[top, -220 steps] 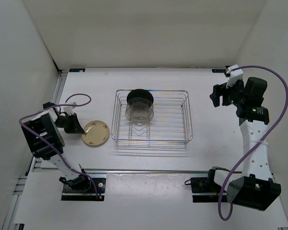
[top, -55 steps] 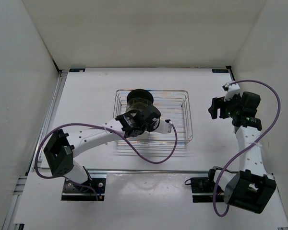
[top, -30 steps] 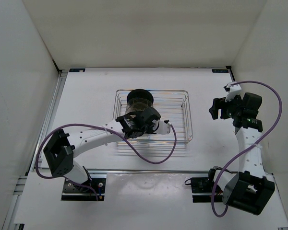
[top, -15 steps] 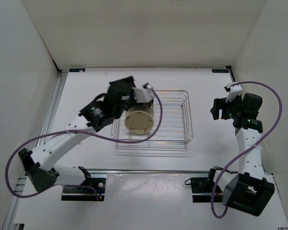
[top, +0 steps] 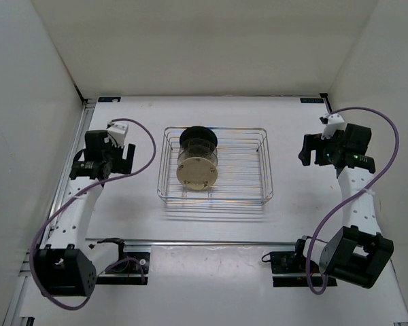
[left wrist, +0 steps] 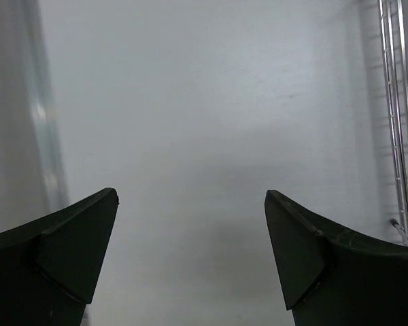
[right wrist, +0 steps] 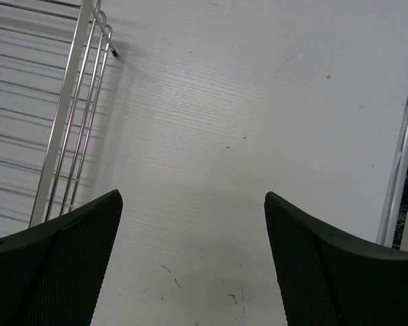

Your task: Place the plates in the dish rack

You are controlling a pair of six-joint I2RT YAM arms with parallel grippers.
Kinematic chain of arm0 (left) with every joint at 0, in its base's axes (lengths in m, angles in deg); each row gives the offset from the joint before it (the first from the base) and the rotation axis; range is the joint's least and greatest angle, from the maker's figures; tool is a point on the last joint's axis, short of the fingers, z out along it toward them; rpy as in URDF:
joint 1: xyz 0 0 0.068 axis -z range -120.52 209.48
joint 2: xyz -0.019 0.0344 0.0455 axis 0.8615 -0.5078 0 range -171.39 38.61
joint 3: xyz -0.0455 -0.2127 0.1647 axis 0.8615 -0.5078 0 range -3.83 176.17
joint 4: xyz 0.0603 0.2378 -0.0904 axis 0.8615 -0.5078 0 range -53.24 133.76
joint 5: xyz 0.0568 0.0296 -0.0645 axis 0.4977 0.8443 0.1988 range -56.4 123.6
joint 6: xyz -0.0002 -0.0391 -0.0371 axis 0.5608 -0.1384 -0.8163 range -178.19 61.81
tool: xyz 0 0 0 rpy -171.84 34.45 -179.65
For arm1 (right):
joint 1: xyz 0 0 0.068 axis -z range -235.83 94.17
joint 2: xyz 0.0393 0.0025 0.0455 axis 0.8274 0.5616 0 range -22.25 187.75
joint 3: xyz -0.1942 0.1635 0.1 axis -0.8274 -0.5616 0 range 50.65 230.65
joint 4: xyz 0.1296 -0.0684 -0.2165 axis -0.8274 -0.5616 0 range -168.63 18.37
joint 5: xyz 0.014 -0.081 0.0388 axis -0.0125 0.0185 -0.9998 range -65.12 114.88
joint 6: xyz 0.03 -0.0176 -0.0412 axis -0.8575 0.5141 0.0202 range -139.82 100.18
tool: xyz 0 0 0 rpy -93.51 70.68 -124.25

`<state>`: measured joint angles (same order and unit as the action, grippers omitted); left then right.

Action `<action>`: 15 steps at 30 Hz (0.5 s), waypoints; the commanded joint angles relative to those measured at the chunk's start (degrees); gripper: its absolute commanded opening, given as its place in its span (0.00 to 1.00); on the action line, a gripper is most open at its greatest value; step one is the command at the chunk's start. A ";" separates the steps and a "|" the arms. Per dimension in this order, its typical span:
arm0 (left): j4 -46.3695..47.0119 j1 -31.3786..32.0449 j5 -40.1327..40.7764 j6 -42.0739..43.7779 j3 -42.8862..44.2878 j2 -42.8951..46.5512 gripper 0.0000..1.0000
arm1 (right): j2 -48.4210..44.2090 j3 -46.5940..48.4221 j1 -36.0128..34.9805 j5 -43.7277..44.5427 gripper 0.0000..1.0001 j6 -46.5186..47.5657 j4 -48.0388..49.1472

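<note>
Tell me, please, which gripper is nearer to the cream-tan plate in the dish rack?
The left. The left gripper is just outside the dish rack's left side, close to the cream-tan plate; the right gripper is beyond the rack's right side, farther off.

Brightly and evenly lit from above, with soft shadow along the dish rack's (top: 215,128) near side and dark, blurred jaws close up.
</note>
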<state>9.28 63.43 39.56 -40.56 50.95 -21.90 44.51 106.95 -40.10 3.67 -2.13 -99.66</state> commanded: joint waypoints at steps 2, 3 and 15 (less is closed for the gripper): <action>-2.35 -9.47 -18.76 -9.45 -2.39 -1.09 1.00 | 1.26 3.74 0.18 4.51 0.91 -0.47 -1.94; -2.35 -12.96 -21.49 -9.45 -2.40 -2.41 1.00 | 1.27 3.74 0.18 5.56 1.00 -0.47 -1.94; -2.35 -20.47 -25.38 -9.45 -1.79 -4.26 1.00 | 1.27 -1.01 0.18 7.94 1.00 -2.22 2.72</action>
<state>6.48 43.54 16.15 -49.13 48.07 -27.94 46.46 105.94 -40.08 11.30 -3.15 -99.59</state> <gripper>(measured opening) 0.998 0.996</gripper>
